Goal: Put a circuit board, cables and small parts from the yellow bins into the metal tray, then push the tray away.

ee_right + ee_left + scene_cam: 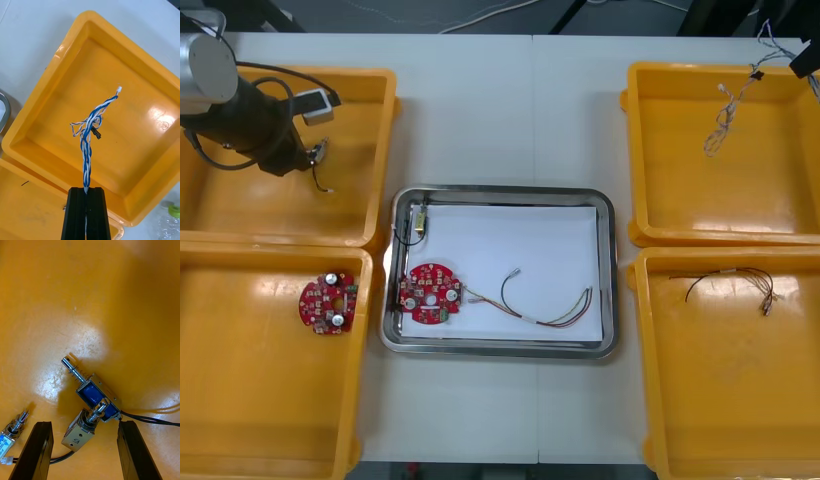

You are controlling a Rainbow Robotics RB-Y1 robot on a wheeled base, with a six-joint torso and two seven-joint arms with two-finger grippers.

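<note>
Blue-white cable (87, 150) tight in right tool (86, 190); left tool (84, 424) agape, small metal parts (93, 394) cropped.

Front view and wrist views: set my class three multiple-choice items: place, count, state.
1. Where is the red and yellow cable? A in the metal tray; B in a yellow bin; C on bare table.
2. How many red circuit boards are there? A one; B two; C three.
3. The right gripper is: A open; B shut on nothing; C shut on the twisted blue and white cable.
1 A: on its white inside. 2 B: one in the tray, one in the left near bin. 3 C: it pinches the cable over the far right bin. The left gripper is open over the far left bin.
</note>
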